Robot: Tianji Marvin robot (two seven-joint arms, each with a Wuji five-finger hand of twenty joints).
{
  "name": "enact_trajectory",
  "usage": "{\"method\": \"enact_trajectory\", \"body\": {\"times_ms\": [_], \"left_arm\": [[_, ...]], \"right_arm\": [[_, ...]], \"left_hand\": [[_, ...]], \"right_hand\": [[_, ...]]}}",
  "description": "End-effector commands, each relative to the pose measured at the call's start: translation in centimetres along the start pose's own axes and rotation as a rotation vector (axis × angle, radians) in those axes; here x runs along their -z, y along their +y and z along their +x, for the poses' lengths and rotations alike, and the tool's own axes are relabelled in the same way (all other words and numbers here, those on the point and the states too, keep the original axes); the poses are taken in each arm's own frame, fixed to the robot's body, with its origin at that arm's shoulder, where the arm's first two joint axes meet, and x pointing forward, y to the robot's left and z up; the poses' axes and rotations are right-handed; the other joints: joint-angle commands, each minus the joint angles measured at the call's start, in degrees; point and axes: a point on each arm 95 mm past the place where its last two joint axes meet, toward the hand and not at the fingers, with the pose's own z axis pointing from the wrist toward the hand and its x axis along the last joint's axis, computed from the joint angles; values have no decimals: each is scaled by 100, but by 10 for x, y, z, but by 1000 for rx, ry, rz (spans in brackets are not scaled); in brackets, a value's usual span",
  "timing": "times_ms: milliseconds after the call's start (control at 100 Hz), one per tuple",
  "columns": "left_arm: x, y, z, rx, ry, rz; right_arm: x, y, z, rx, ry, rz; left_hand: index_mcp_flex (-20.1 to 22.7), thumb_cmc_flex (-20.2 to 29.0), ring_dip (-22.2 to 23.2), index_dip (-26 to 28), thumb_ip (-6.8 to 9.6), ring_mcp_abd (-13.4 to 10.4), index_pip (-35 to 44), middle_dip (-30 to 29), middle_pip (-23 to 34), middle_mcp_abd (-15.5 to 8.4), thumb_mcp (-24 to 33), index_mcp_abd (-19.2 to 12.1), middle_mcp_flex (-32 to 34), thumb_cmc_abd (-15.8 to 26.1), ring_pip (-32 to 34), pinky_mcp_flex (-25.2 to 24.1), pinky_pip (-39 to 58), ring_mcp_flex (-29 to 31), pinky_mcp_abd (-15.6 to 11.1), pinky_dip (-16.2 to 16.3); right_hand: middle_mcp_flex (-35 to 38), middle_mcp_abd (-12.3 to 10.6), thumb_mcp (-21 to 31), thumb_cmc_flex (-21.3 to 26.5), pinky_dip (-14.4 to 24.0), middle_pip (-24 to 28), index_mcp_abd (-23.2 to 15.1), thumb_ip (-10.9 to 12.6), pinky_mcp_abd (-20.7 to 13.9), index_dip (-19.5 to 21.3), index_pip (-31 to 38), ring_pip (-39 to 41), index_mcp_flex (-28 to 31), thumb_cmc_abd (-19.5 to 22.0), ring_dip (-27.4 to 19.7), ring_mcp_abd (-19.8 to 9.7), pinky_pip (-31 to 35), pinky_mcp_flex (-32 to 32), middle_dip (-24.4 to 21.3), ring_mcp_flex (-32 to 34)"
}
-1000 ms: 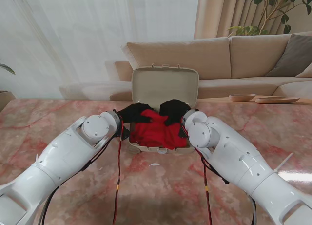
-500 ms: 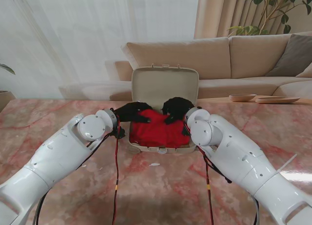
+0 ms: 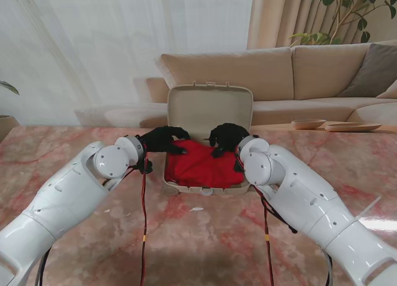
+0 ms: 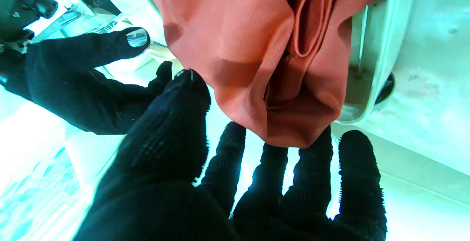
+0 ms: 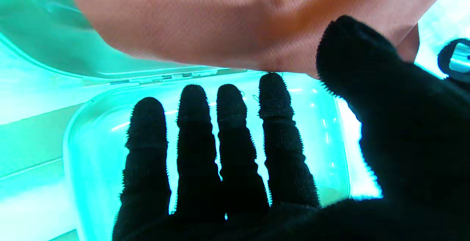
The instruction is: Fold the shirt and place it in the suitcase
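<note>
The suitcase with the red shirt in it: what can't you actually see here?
- Suitcase floor: stand view, covered by the red shirt.
- Shirt's far edge: stand view, hidden under the left hand and right hand.
- Whether either hand grips or merely touches the cloth: wrist views too close, strongly colour-tinted.
- Small white scrap on the table: too small to identify.

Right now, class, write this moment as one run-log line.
red shirt: inside open suitcase | left robot hand: open, fingertips at shirt | right robot hand: open, same
</note>
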Motion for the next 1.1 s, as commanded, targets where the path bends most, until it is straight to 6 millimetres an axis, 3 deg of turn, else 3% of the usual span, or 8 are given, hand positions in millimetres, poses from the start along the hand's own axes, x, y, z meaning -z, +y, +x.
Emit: {"method": "enact_trajectory", "body": {"times_ms": [0,760,1090], "left_arm": [[3,-4,-1,-4,-6,9],[22,-12,16,-14,-3,111],[9,-1,20,-1,31,86]], "right_arm": [[1,-3,-3,0,-12,20],[15,0,-1,20,-12,-11],[25,-5,5,14,11,-34]], "left_hand": [[-188,-206,-65,-90,111,101,-101,-71,-39,54,-141,-19,-216,209,-119,-80,-53,-158,-10,-49],[16,-55,-31,-33,119,85,-45,-27,61,-3,-409,-34,100,365,0,23,10,40,-23,-50],[33,2,-25,-24,137,98,-59,-22,41,-11,-658,-68,158,598,-16,9,-9,64,-2,-53]], "right_hand": [[-127,91,72,-74,-135,-80,38,162,95,58,-91,35,-93,-90,-123,52,162,-87,-105,-143],[-72,111,42,-107,-270,-163,28,177,114,92,-157,-16,-49,-76,-141,90,162,-156,-114,-195],[-21,91,38,-130,-290,-205,-2,181,114,99,-180,-41,-28,-32,-151,83,162,-157,-114,-192]]}}
